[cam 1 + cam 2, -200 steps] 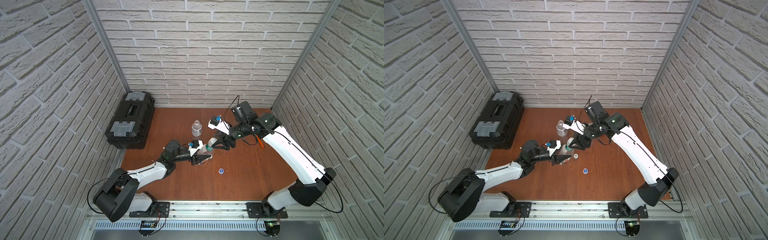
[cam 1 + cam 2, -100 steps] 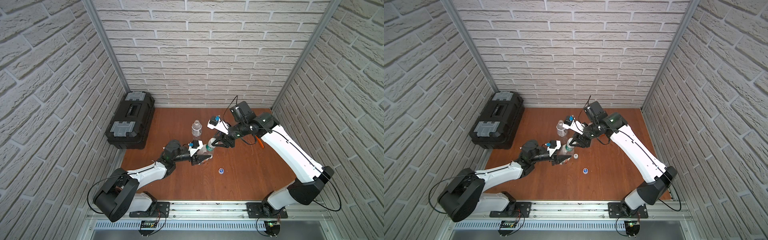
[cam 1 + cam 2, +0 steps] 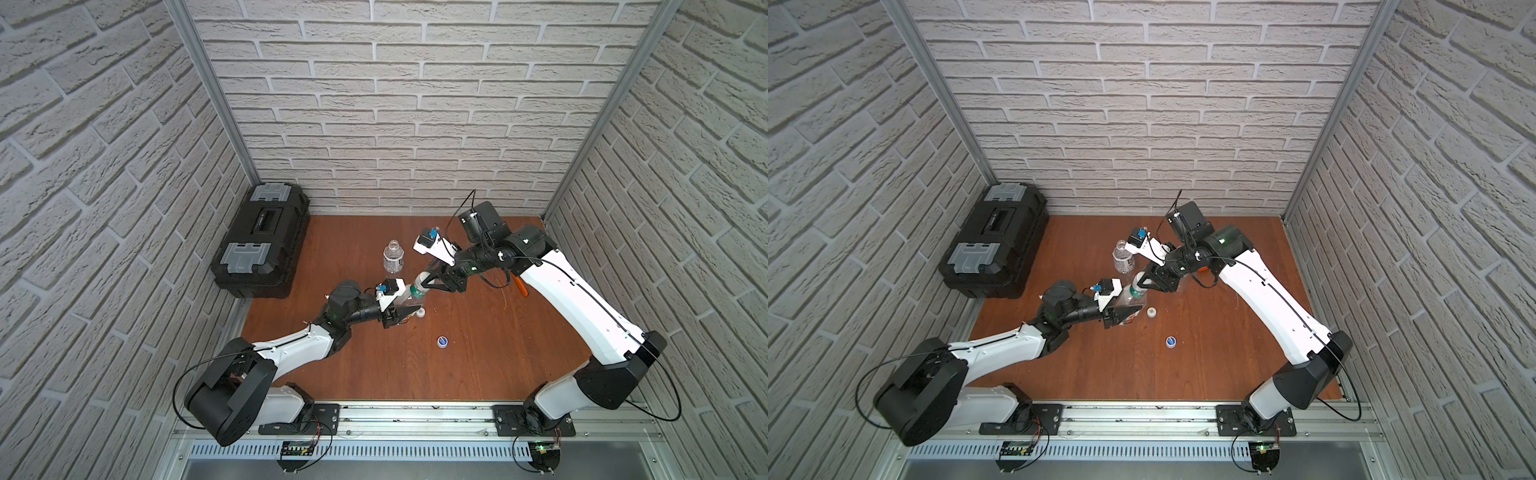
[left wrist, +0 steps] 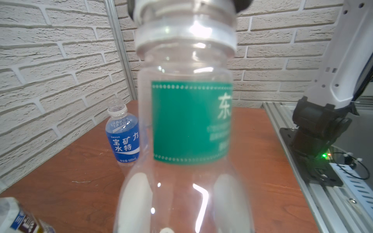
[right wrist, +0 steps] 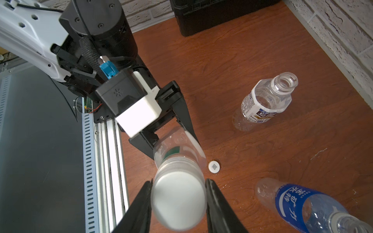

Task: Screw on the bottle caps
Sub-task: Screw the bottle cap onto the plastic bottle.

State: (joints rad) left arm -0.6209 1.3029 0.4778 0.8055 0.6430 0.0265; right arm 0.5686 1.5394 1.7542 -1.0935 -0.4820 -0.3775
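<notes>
Left claw (image 3: 409, 312): clenching the squarish bottle (image 3: 415, 293) low on its body, with the neck end pointing toward the right arm.
Right claw (image 5: 178, 182): gripping the wide cap (image 5: 178, 199), with its black tapered fingers (image 5: 216, 201) pressing against both sides.
Wide cap: smooth white plastic, round, with a finely ribbed rim, sitting on the neck of the held bottle.
Squarish bottle: glossy see-through plastic, wearing a green neck band with white dotted edging.
Small cap (image 5: 214, 166): a flat white disc, lying on the brown wood-grain table (image 3: 457, 374) just beside the held bottle.
Blue cap (image 3: 443, 341): round, lying apart from the others, nearer the front rail.
White-labelled bottle (image 5: 262, 105): clear plastic, standing upright with its threaded neck gaping open.
Blue-labelled bottle (image 4: 123, 139): clear and rounded, standing upright and also lacking a cap.
</notes>
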